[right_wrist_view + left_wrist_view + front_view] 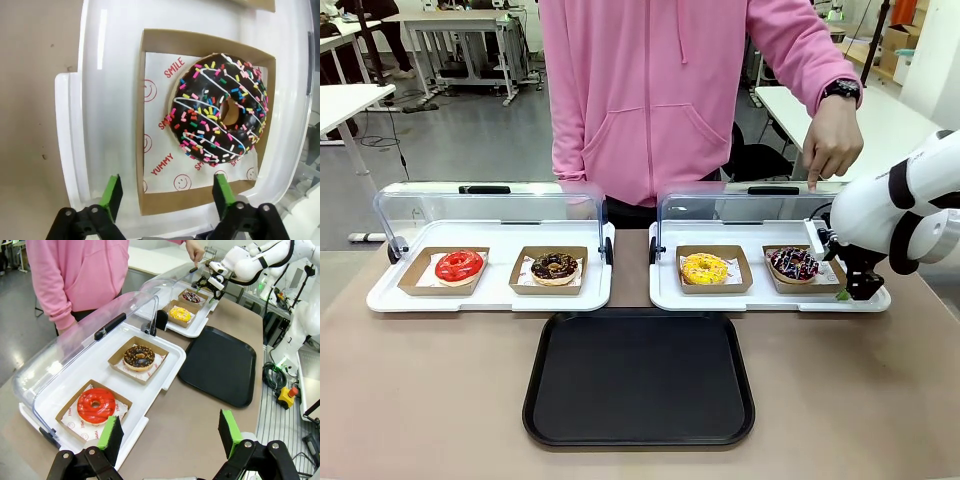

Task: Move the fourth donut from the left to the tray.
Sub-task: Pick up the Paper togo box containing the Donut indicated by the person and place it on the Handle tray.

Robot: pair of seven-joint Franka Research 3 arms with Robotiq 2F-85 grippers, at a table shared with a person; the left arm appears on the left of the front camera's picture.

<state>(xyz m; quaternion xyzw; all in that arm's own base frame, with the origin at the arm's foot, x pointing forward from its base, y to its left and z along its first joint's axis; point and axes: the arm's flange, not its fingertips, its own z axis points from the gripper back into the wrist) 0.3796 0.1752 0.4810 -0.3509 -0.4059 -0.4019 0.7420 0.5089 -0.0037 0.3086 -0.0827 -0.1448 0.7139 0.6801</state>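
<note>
The fourth donut is chocolate-glazed with white stripes and coloured sprinkles. It sits in a square brown cardboard holder at the right end of the right white tray. In the right wrist view the donut lies just ahead of my right gripper, which is open over the holder's near edge. From the front, the right gripper hangs at the holder's right side. The black tray lies bare at the table's front middle. My left gripper is open, above the table edge near the red donut.
Two white trays with raised clear lids hold a red, a crumb-topped chocolate and a yellow donut. A person in a pink hoodie stands at the far side, one hand pointing down at the right lid.
</note>
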